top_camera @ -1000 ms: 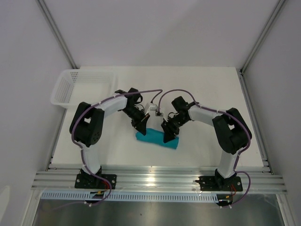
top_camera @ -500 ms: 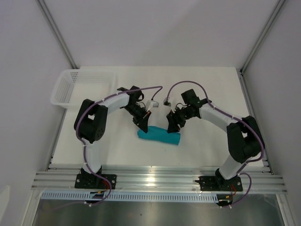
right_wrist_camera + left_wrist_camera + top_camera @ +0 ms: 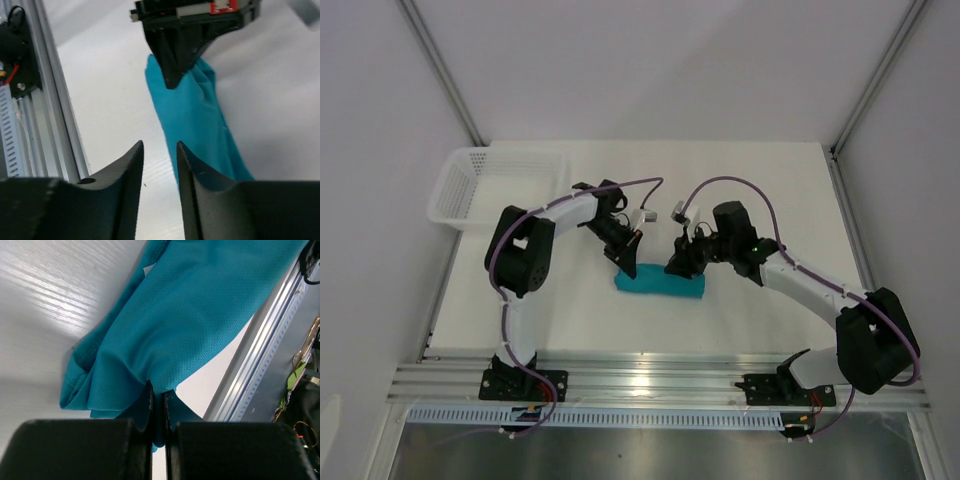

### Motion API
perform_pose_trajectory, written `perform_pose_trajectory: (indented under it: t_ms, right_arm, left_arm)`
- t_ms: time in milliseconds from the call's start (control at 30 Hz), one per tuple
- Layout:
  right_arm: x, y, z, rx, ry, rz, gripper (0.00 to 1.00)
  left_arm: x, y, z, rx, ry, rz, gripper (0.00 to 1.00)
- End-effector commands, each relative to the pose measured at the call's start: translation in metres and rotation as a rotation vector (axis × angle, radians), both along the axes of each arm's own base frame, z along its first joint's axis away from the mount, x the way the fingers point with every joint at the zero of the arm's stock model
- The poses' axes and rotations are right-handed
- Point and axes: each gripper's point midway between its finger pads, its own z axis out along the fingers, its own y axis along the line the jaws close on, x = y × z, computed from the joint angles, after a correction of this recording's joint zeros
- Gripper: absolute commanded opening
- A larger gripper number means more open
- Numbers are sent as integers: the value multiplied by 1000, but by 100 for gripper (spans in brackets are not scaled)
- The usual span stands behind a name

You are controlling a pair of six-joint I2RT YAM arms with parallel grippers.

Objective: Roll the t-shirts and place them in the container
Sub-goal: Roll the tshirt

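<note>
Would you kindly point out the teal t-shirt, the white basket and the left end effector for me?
teal t-shirt (image 3: 662,286): top external view, middle of the bundle.
white basket (image 3: 444,195): top external view, its left wall.
left end effector (image 3: 158,390): left wrist view, between its fingertips, shut on the fabric.

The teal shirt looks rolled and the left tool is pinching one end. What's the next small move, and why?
Probably open the left tool and lift it clear. The t-shirt lies as a compact roll on the table and the right tool is open and empty; the left tool's pinch on one end is the only grip.
</note>
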Motion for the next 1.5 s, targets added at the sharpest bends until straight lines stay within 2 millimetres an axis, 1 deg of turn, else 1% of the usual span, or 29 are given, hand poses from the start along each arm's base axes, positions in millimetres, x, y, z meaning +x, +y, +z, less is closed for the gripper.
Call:
perform_pose_trajectory:
  t_ms: [0, 33, 67, 133, 200, 233, 333, 433, 533, 567, 667, 700, 767, 800, 867, 900, 967, 1133, 1167, 1200, 1233, 1267, 1300, 1333, 1367, 1400, 1433, 1467]
  right_arm:
    - [2, 25, 27, 182, -40, -10, 34]
    - [-2, 25, 18, 181, -17, -13, 32]
    - [-2, 29, 17, 186, -27, -18, 29]
    - [-3, 34, 8, 171, -11, -13, 27]
    - [0, 39, 4, 177, -8, -29, 24]
    - [3, 41, -1, 184, 13, -46, 23]
    - [14, 38, -14, 183, 47, -106, 19]
    - [27, 37, -18, 182, 56, -154, 17]
    - [30, 37, -33, 168, 106, -182, 16]
    - [30, 37, -42, 155, 127, -188, 15]
    - [34, 35, -52, 135, 151, -218, 15]
    - [35, 35, -59, 124, 170, -234, 14]
    - [43, 32, -60, 131, 174, -264, 14]
    - [44, 32, -66, 133, 204, -284, 15]
    - [54, 28, -66, 147, 216, -321, 15]
    - [54, 27, -70, 152, 243, -338, 15]
    - [58, 26, -71, 165, 249, -347, 15]
    - [66, 26, -69, 207, 293, -361, 15]
    - [66, 26, -69, 206, 292, -357, 15]
    - [69, 27, -63, 211, 282, -354, 16]
    - [64, 29, -61, 208, 286, -326, 17]
    - [63, 29, -49, 213, 234, -291, 21]
    - [61, 31, -41, 214, 198, -257, 24]
    - [54, 29, -37, 196, 183, -219, 33]
    - [52, 27, -20, 183, 72, -162, 38]
    - [47, 22, -17, 146, 58, -135, 42]
    - [46, 18, -9, 135, 21, -108, 50]
    - [43, 14, 3, 123, -36, -77, 54]
  left_arm:
    - [17, -5, 2, -1, -13, 38, 1]
    - [18, -4, 1, 3, -12, 41, 2]
    - [19, -5, 0, 4, -11, 41, 2]
    - [22, -3, -2, 19, -13, 55, 2]
    - [25, -3, -4, 27, -14, 63, 3]
    - [26, -2, -5, 32, -14, 67, 3]
    - [29, 0, -8, 52, -17, 77, 4]
    - [29, 2, -12, 66, -11, 81, 5]
    - [31, 3, -12, 71, -8, 92, 7]
    - [32, 2, -12, 70, -9, 93, 7]
    - [34, 3, -12, 75, -8, 100, 9]
    - [34, 3, -12, 76, -6, 101, 9]
    - [35, 3, -12, 80, -5, 102, 12]
    - [35, 3, -13, 81, -7, 100, 13]
    - [36, 3, -12, 85, -12, 98, 15]
    - [39, 3, -12, 88, -22, 97, 18]
    - [40, 4, -10, 88, -21, 96, 21]
    - [44, 4, -9, 90, -34, 84, 23]
    - [43, 3, -7, 83, -34, 79, 21]
    - [43, 2, -5, 73, -40, 68, 9]
    - [43, 1, 0, 55, -46, 64, 4]
    - [42, 0, 2, 44, -53, 60, 1]
    - [41, -1, 4, 33, -62, 46, 1]
    - [41, 0, 7, 26, -71, 40, 1]
    - [41, 0, 8, 23, -76, 35, 1]
    - [40, 1, 8, 26, -74, 29, 1]
    - [40, 0, 8, 18, -72, 24, 1]
    - [38, 0, 8, 18, -65, 23, 1]
